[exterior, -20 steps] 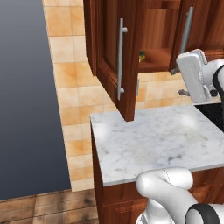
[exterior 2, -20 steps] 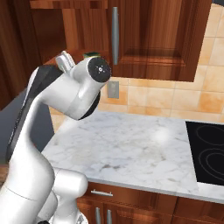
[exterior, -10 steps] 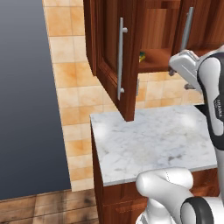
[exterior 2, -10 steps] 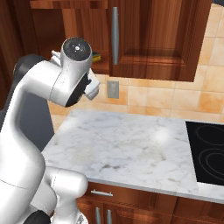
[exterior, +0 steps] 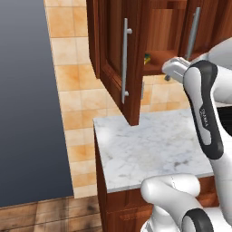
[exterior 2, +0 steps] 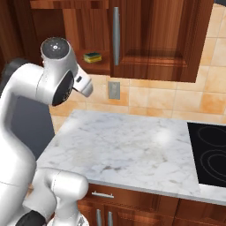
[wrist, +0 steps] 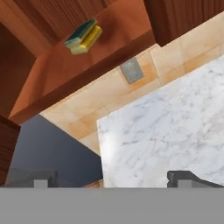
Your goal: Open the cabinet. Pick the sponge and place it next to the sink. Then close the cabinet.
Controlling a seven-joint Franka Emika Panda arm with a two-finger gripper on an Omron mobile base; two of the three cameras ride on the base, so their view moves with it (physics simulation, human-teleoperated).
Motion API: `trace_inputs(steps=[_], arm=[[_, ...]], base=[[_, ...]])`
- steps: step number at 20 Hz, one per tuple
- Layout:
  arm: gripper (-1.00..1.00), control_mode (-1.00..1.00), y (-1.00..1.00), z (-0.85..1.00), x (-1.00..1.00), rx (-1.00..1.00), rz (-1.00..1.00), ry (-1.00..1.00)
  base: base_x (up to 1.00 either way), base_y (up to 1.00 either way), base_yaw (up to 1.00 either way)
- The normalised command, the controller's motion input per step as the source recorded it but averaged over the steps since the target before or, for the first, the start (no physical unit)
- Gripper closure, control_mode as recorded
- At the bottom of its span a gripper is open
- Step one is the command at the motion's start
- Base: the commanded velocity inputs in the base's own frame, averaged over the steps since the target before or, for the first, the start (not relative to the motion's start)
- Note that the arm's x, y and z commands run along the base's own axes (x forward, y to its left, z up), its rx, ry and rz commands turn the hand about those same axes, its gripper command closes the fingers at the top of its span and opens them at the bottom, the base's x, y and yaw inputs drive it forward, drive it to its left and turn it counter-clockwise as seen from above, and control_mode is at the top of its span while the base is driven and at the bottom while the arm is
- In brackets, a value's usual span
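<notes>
The cabinet [exterior: 118,54] has its left door swung open, and its grey bar handle [exterior: 125,63] faces me. The right door [exterior 2: 154,35] is shut. On the bare shelf [wrist: 100,61] inside lies the sponge [wrist: 84,36], yellow with a green top; it is also in both base views, the sponge [exterior 2: 92,57] [exterior: 147,57] small there. My gripper [wrist: 111,179] is open, its fingertips [wrist: 188,177] far apart with nothing between them. It hangs below and in front of the shelf, well short of the sponge. The sink is out of view.
A white marble counter [exterior 2: 132,150] runs below the cabinet. A black stovetop [exterior 2: 212,152] sits at its right end. A grey wall outlet [exterior 2: 114,90] is on the tan tile backsplash. The open door juts out over the counter's left end.
My arm has swung up, and the hand has moved left towards the open cabinet. The gripper has stayed open. The sponge and doors have not moved.
</notes>
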Motion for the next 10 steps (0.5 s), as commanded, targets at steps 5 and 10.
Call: trace_inputs(steps=[5, 10], arm=[[-1.0, -1.0, 0.11, 0.13, 0.19, -0.19, -0.14, 0.0], [-1.0, -1.0, 0.09, 0.29, 0.49, -0.13, -0.11, 0.0]], base=[[0.0, 0.0, 0.0], [0.0, 0.0, 0.0]])
